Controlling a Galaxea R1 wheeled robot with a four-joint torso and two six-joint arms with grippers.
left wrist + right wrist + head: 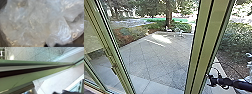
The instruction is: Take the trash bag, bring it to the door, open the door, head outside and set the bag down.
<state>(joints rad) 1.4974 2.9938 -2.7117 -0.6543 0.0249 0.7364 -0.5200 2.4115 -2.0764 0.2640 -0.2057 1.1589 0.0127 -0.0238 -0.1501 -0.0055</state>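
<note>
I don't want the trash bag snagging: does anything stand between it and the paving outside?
Yes: green door framing rises at the left and right of the head view, with the paving visible between. Whether glass closes that gap, I cannot tell. The left wrist view shows the clear plastic bag up close.

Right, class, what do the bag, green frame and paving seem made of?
Bag: thin, translucent plastic, glossy; it wrinkles and catches light. Green frame: probably painted metal, smooth, with straight edges, though coated wood is possible. Paving: likely concrete or stone, matt, speckled, with thin joint lines.
</note>
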